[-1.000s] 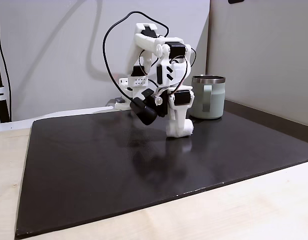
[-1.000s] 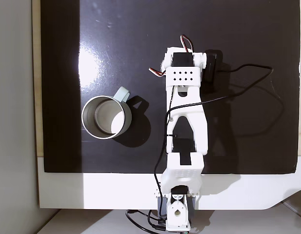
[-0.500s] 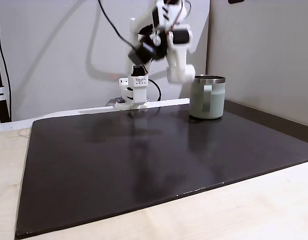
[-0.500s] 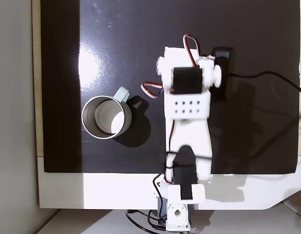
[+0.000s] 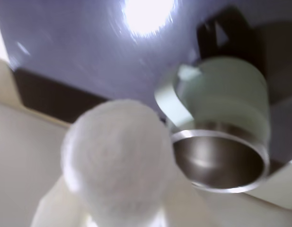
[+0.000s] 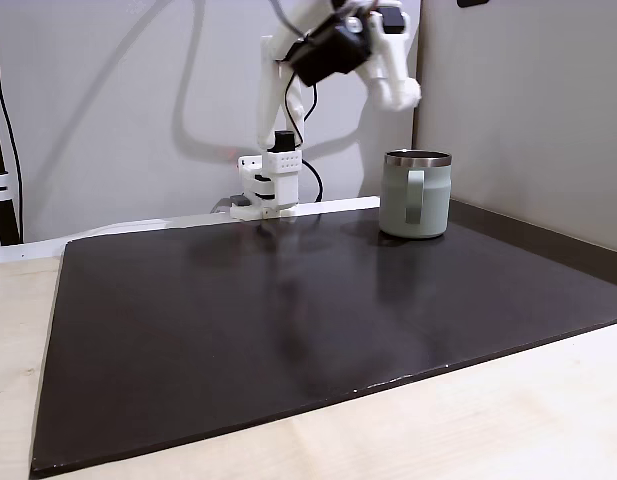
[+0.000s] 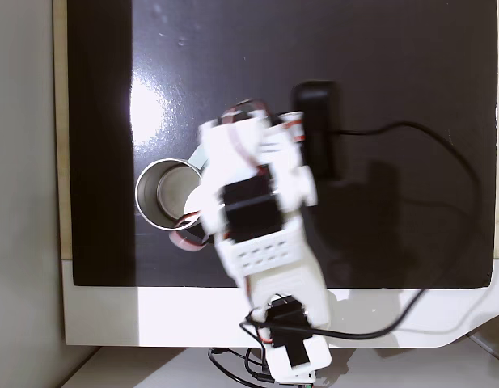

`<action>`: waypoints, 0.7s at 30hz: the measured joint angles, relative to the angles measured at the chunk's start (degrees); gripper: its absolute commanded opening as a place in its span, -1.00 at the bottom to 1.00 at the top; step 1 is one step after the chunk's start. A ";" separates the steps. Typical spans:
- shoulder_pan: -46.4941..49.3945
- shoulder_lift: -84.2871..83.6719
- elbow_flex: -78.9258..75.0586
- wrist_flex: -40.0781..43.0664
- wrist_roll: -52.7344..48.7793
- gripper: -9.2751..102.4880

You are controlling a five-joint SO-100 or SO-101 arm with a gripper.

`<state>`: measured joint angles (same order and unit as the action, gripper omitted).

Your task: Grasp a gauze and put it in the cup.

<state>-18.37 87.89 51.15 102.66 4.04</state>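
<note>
My white two-finger gripper [image 6: 408,97] grasps the fuzzy white gauze roll [image 5: 115,161], raised just left of the pale green metal-rimmed mug [image 6: 417,194] in the side fixed view. Releasing now, I risk that it misses the rim.

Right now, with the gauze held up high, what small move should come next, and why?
Probably carry the gauze a little further sideways over the cup. In the wrist view the roll sits beside the open rim, not above it, so releasing now would likely miss.
</note>
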 measured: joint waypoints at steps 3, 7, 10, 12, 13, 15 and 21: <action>-4.83 1.32 3.78 0.00 -2.29 -0.83; -10.81 4.39 10.63 0.00 -5.89 -0.83; -14.94 5.62 14.59 0.00 -7.38 -0.83; -15.47 5.62 15.56 0.00 -7.47 -0.83; -15.21 5.62 15.56 -0.09 -7.56 -0.83; -15.21 5.71 16.08 -0.09 -7.56 -0.83; -16.00 5.62 16.08 -0.62 -7.56 -0.83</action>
<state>-34.37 93.52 67.24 102.04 -3.52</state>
